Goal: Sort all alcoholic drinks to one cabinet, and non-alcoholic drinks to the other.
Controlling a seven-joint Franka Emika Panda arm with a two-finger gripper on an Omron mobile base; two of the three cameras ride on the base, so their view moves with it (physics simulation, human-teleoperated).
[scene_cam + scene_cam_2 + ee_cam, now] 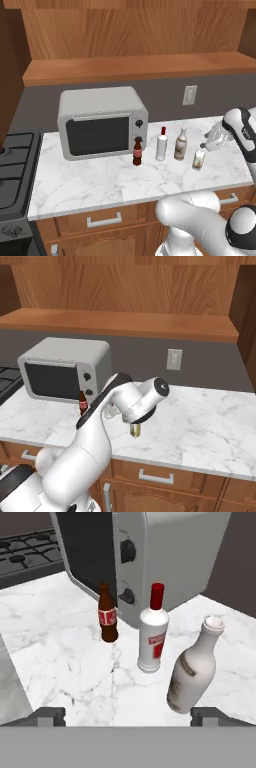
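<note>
Claw (128, 716) open, grey-white bottle (192, 672) ahead

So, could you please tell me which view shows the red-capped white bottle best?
The hand view: the red-capped white bottle stands close, cap to base, label readable. The left base view shows it small; in the right base view the arm covers that spot.

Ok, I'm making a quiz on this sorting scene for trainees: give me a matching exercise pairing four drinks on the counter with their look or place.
Things:
1. cola bottle
2. red-capped bottle
3. long-necked bottle
4. small squat bottle

Descriptions:
A. pale grey-white with brown markings, no coloured cap
B. dark brown, nearest the microwave
C. shortest, at the right end of the row
D. white with a red label

Pairs: 1-B, 2-D, 3-A, 4-C
</note>
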